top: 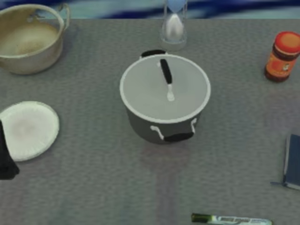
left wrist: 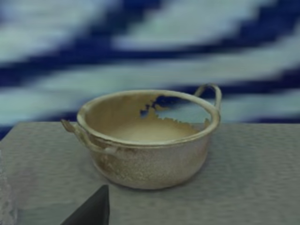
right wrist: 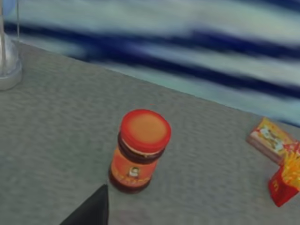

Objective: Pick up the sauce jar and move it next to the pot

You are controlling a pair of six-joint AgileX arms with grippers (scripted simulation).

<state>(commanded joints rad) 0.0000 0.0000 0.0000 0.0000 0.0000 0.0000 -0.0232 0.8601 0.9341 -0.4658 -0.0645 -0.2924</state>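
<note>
The sauce jar (top: 282,56), dark brown with a red-orange lid and orange label, stands upright at the table's far right. The right wrist view has the jar (right wrist: 139,150) close ahead, with one dark fingertip (right wrist: 91,211) of my right gripper just short of it and nothing held; the jaws are open. That arm is out of the top view. The dark grey pot (top: 165,96), with a pale lid and black handles, stands mid-table, well left of the jar. My left gripper (top: 5,157) is parked at the left edge, open and empty.
A beige lidless pot (top: 29,37) sits at the back left and a white plate (top: 29,130) in front of it. A clear hourglass (top: 174,23) stands behind the grey pot. A blue book (top: 293,161) lies at the right edge, a thin marker (top: 229,219) at the front.
</note>
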